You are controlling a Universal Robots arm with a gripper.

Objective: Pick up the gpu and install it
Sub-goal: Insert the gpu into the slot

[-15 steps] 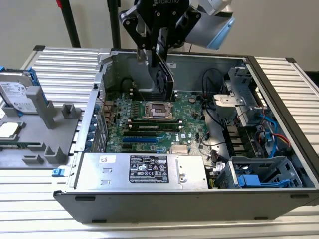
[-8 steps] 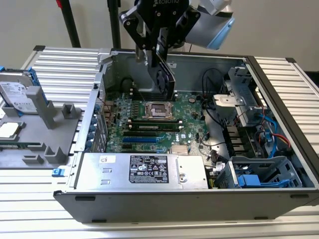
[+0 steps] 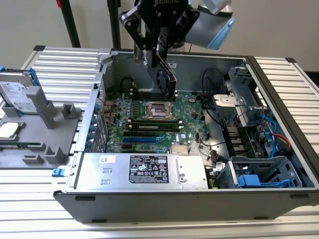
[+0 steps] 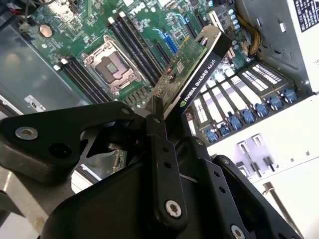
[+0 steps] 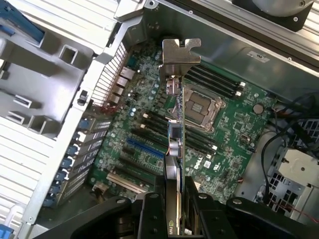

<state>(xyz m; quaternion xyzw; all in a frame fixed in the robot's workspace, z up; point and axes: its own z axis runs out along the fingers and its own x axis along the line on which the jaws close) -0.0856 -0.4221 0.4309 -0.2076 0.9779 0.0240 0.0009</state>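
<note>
"Why's the computer case (image 3: 149, 211) lying open on its side?"

"So the motherboard (image 3: 124, 124) faces up. The gpu (image 3: 167, 77) hangs over it, above the CPU socket (image 3: 158, 110), pinched near its middle by the gripper (image 5: 175, 196)."

"Anything in the way?"

"The power supply (image 3: 149, 169) borders the slots, and cables (image 3: 209, 107) trail at the exterior view's right. The card's fan end hangs lowest, away from the gripper."

The gripper (image 3: 158, 57) is made of matt black linked bars (image 4: 65, 132), fastened with round silver screws (image 4: 173, 209) and marked with white lettering (image 3: 165, 2). The arm (image 3: 209, 12) is finished in silver-grey, and its joint (image 3: 222, 29) is capped in light blue.
</note>
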